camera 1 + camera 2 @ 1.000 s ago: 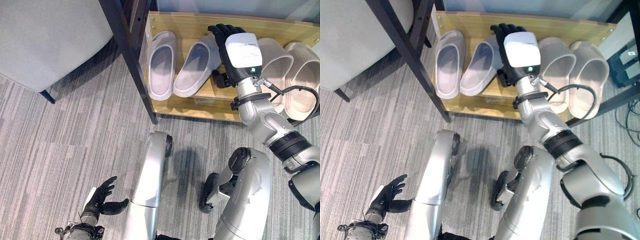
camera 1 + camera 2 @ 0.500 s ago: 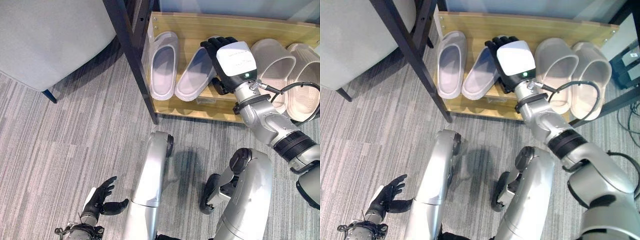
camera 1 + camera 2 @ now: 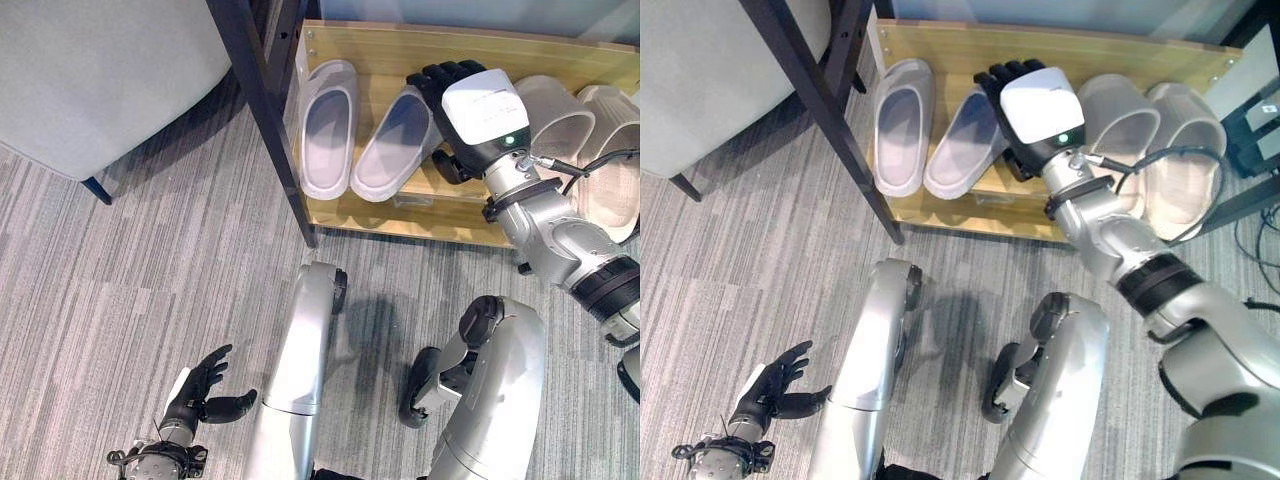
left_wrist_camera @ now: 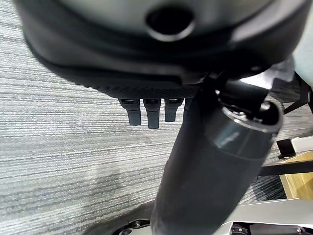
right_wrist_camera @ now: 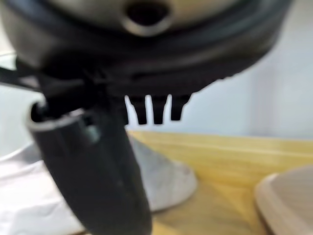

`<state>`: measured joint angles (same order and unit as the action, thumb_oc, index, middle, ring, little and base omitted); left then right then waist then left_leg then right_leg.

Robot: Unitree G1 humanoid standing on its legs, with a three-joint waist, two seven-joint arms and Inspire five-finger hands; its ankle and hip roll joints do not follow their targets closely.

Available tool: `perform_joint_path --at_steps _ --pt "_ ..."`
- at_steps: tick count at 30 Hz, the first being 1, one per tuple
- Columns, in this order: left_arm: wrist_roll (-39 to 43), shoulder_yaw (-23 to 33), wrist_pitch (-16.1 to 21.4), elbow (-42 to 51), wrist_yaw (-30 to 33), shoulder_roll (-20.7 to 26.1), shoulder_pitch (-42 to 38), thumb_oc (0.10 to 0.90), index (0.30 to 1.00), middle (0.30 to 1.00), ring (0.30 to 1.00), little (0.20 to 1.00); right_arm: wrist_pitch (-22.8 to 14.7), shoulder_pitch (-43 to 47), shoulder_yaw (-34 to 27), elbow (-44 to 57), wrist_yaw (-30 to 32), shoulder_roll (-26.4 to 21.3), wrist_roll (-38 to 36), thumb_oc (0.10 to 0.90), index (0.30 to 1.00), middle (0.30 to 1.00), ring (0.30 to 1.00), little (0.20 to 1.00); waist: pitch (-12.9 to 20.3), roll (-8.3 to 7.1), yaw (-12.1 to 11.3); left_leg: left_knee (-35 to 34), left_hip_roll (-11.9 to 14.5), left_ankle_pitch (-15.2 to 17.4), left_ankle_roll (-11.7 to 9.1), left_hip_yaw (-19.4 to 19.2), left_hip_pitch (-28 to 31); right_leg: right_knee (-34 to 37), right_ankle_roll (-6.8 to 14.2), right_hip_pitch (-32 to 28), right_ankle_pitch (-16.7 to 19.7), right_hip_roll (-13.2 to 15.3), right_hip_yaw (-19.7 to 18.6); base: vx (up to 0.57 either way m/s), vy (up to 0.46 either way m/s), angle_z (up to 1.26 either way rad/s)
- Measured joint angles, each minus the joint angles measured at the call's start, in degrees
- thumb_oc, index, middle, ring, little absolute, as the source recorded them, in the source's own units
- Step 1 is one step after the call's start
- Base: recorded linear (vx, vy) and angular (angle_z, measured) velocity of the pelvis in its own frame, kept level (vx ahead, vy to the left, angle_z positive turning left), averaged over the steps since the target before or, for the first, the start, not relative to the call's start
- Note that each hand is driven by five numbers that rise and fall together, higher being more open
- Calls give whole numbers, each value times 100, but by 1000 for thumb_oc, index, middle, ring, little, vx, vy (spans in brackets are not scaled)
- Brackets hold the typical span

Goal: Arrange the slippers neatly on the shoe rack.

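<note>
Two lilac slippers lay on the wooden shoe rack, the second angled, with beige slippers beside them. The right robot hand hovered released, fingers straight, by the angled slipper's toe. The left robot hand hung relaxed above the carpet.

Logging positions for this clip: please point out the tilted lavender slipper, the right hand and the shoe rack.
Tilted lavender slipper (image 3: 388,148), left eye view, on its footbed.
Right hand (image 3: 482,108), left eye view, on the white back of the hand.
Shoe rack (image 3: 400,50), left eye view, on the bare wooden board behind the slippers.
</note>
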<state>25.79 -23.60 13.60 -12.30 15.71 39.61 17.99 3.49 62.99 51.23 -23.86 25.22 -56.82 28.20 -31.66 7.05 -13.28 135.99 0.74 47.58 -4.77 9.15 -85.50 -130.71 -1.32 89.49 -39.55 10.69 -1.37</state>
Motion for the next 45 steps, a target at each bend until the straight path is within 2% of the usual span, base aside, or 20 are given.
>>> perform_joint_path --at_steps 7,10,11,13,16,19,22,28,33,45 --pt "0 17 0 -1 0 0 5 800 900 900 900 900 -10 0 -1 22 -2 -245 25 800 900 900 900 900 -3 -5 7 20 4 23 52 -7 -3 -1 14 -9 -5 2 -3 0 0 0" --pt "-1 16 -1 5 -3 -1 4 800 900 900 900 900 -35 -115 -196 82 1 -249 -33 800 900 900 900 900 -4 -7 33 23 5 36 79 -29 -2 -2 36 -15 -16 3 -20 0 0 0" --pt "3 18 -2 4 -2 -2 2 800 900 900 900 900 -84 -348 -558 230 21 -229 -255 800 900 900 900 900 -4 -8 43 22 4 45 100 -54 -1 -2 38 -12 -17 3 -40 0 0 0" --pt "4 17 -13 0 7 -23 0 800 900 900 900 900 -175 -759 -1168 464 137 -56 -741 800 900 900 900 900 -4 -9 74 22 2 64 141 -76 2 -2 43 -22 -21 3 -57 0 0 0" --pt "6 16 -16 0 9 -60 -13 800 900 900 900 900 -356 -1405 -2067 791 378 482 -1537 800 900 900 900 900 -6 -13 187 32 5 74 166 -100 13 -5 59 -38 -28 -2 -78 0 0 0" --pt "8 21 -15 0 12 -63 -13 800 900 900 900 900 -449 -1664 -2326 867 503 771 -2053 800 900 900 900 900 -6 -14 227 34 8 75 167 -97 25 -12 60 -39 -28 -13 -79 0 0 0" --pt "9 22 -16 1 14 -81 -12 800 900 900 900 900 -552 -1954 -2698 889 560 1255 -2592 800 900 900 900 900 -5 -11 237 33 18 75 168 -95 31 -19 59 -23 -27 -31 -77 0 0 0" --pt "7 6 -21 1 31 -170 -15 800 900 900 900 900 -589 -2351 -3081 897 729 2057 -3262 800 900 900 900 900 -5 -9 237 32 32 75 168 -129 38 -30 48 -13 -19 -40 -91 0 0 0" --pt "7 -15 -28 -2 121 -185 -18 800 900 900 900 900 -589 -2525 -3085 896 746 2501 -3833 800 900 900 900 900 -5 -8 231 33 39 75 167 -205 85 -61 86 4 0 -69 -177 0 0 0" --pt "6 -114 -35 -14 142 -271 -37 800 900 900 900 900 -594 -2417 -3095 818 775 2750 -4297 800 900 900 900 900 -9 9 154 74 41 79 178 -225 94 -71 155 -3 29 -71 -216 0 0 0"
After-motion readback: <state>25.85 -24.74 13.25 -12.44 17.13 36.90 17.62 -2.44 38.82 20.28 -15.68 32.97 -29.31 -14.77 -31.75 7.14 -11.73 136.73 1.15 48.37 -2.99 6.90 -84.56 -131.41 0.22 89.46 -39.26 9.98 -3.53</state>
